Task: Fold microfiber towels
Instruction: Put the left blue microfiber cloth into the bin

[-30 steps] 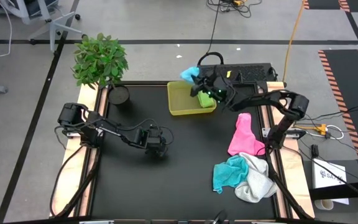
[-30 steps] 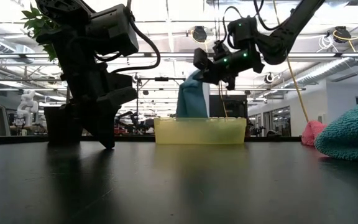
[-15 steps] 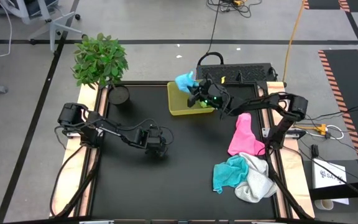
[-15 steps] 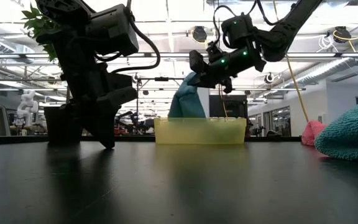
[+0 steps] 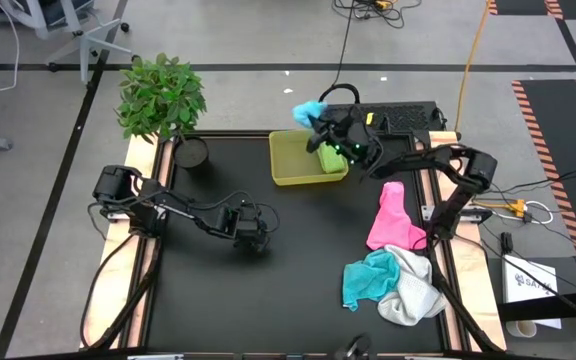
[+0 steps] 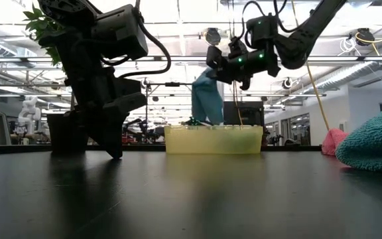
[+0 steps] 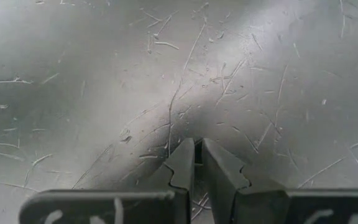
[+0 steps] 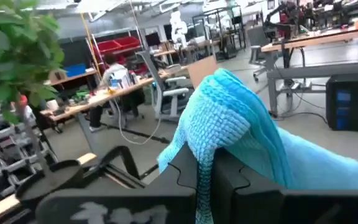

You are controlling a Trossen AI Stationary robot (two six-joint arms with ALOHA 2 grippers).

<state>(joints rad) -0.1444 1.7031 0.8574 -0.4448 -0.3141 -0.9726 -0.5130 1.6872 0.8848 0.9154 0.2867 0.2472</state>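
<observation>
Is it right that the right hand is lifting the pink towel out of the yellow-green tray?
Not quite: the right hand is lifting the light blue towel above the tray, as the low view shows. The pink towel lies on the table.

Black table [image 5: 268,300] bearing a yellow-green plastic tray [image 5: 290,165] near its far edge. A potted plant [image 5: 161,97] stands at the far left corner, and an orange cable [image 5: 471,55] crosses the grey floor [image 5: 238,40] near the far right corner. Beyond the table, a person [image 8: 110,78] sits at a desk [image 8: 92,93].
</observation>
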